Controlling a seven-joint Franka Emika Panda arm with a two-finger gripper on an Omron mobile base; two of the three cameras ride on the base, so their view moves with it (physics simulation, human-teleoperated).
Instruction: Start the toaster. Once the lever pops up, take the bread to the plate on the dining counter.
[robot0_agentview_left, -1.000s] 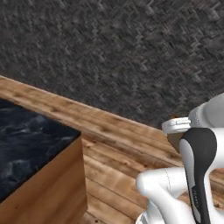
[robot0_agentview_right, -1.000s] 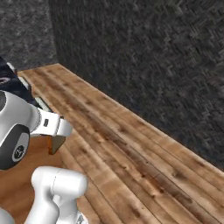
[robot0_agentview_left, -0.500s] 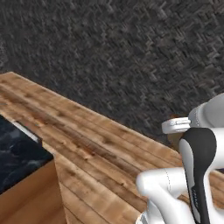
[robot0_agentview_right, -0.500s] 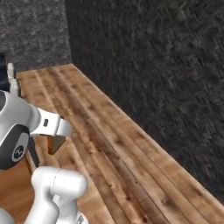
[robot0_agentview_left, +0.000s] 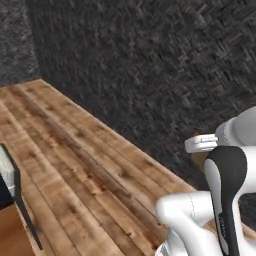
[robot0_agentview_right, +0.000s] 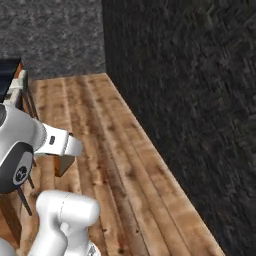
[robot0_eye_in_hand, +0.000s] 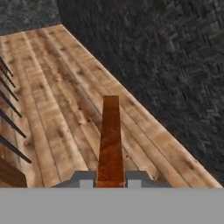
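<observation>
A: How are the jaws of the gripper (robot0_eye_in_hand: 110, 183) set?
B: They are closed upon the bread (robot0_eye_in_hand: 110, 139), seen edge-on between the fingertips.
A: Where is the bread located?
B: It is held above the wooden floor (robot0_eye_in_hand: 65, 92), beside the dark wall (robot0_eye_in_hand: 166, 57).

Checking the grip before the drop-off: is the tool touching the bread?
Touching. In the hand view the bread stands edge-on, pinched between the two fingertips with no gap either side.

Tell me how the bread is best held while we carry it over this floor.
As now: the gripper pinches the bread across its two flat faces at one edge, and the slice sticks straight out edge-on. The thin, flat shape suits a face pinch; re-gripping looks needless.
</observation>
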